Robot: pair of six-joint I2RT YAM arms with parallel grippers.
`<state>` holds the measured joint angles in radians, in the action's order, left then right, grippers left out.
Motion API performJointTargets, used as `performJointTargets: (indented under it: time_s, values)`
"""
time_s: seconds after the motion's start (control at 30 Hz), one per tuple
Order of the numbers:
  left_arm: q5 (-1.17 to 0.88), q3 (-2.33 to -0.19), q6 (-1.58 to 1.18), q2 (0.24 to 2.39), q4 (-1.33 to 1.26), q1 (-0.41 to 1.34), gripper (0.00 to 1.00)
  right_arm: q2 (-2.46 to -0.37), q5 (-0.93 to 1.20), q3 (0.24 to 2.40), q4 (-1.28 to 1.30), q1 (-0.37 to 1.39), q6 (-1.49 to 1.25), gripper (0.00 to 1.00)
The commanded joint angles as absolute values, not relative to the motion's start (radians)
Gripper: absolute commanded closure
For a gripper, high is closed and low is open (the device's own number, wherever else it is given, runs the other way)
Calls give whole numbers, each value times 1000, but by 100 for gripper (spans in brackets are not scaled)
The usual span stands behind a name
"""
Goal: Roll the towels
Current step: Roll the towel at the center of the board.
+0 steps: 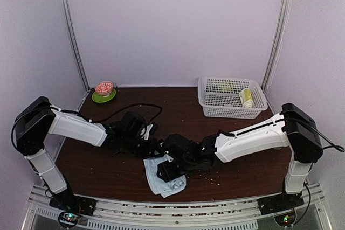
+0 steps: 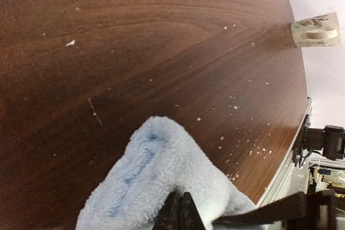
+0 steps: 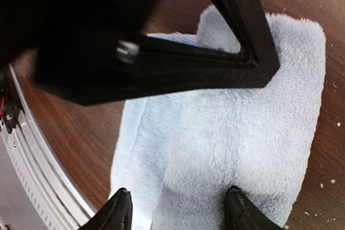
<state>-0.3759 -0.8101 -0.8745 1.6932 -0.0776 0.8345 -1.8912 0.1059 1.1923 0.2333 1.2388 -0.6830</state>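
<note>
Basket [image 1: 215,112] holds rolled yellow-and-white towel [image 1: 246,98]; left claw [image 2: 180,214] pinches pale-blue towel [image 3: 242,133], right claw [image 3: 180,208] gapes over it.

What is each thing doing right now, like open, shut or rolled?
pale-blue towel: partly rolled, the rest still flat.
left hand: shut on the pale-blue towel's edge.
right hand: open, straddling a fold of it.
yellow-and-white towel: rolled, in the basket.
bowl: upright on a green plate.
</note>
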Motion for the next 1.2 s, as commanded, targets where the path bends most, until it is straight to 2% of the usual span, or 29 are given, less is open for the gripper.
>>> performJointTargets:
  time_s: [0.0,0.23,0.33,0.4,0.53,0.63,1.0,1.17]
  values:
    - [-344,-766,-893,1744,-48,833,100,-1806,119,1222,256,1266,-604,41]
    - [-328,-737,-889,1728,-46,833,100,-1725,60,1201,282,1266,-629,41]
    - [-319,-719,-882,1708,-45,833,100,-1710,7,1192,324,1264,-662,44]
    - [-312,-704,-874,1691,-44,833,100,-1723,0,1190,364,1263,-672,50]
    - [-297,-674,-865,1666,-42,833,100,-1752,39,1179,382,1268,-662,73]
    - [-296,-652,-866,1660,-53,833,100,-1786,57,1196,402,1297,-632,82]
    - [-291,-542,-891,1625,-113,833,100,-1978,12,1311,573,1409,-590,84]
    - [-294,-514,-893,1519,-78,833,100,-2003,-6,1319,580,1413,-604,84]
